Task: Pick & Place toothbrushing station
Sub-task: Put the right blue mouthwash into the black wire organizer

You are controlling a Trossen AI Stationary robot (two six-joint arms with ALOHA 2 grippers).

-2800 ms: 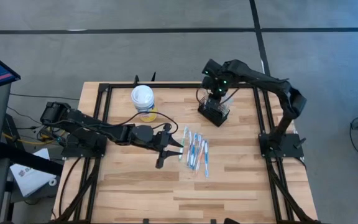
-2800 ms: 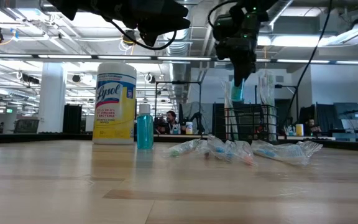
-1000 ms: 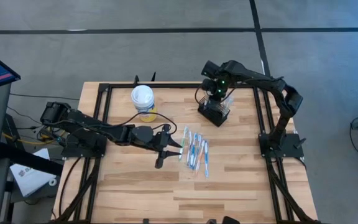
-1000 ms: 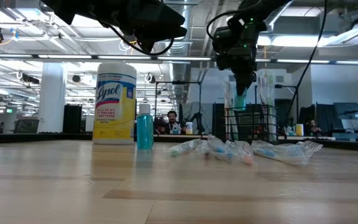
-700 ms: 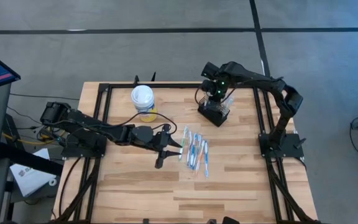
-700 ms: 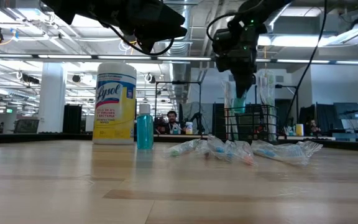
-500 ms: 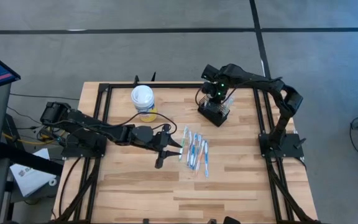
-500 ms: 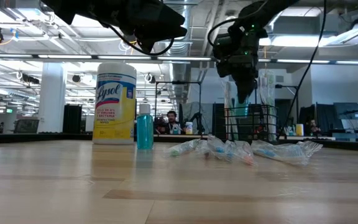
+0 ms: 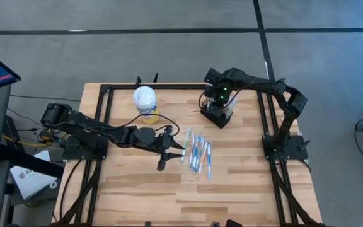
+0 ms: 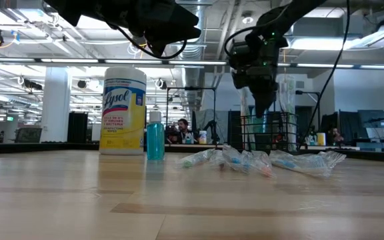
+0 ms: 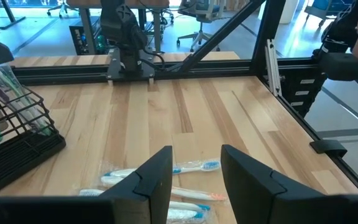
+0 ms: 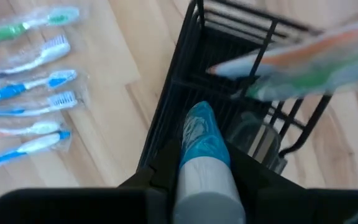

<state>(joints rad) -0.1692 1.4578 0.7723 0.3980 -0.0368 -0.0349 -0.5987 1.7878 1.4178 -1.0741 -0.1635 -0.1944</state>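
Wooden slat table (image 9: 232, 189) with a black frame, open office space behind in the low view. Black wire caddy (image 9: 218, 112) sits at about 1 o'clock from table centre, near the far right rail. Row of wrapped toothbrushes (image 9: 198, 151) lies at centre, well apart from the caddy. White-lidded yellow wipes canister (image 9: 145, 101) at 11 o'clock, small blue bottle (image 10: 155, 140) just beside it.

Right gripper (image 9: 220, 96) is directly over the caddy, fingers closed on a blue-and-white tube (image 12: 202, 152) wrapped in plastic; the right wrist view shows the tube tip pointing down into a caddy compartment, with already-stowed wrapped brushes (image 12: 303, 62) leaning in the next section. Left gripper (image 9: 169, 148) waits raised at 9 o'clock of the brush row, fingers apart, holding nothing.

Step in hand looks like seating the tube in the caddy. To do it well: keep the tube vertical, centre it between the wire dividers, lower straight, avoid snagging the wrapper on the rim or knocking the leaning brushes. Release only once the tube bottoms out, then lift straight up so the light caddy isn't dragged or tipped.
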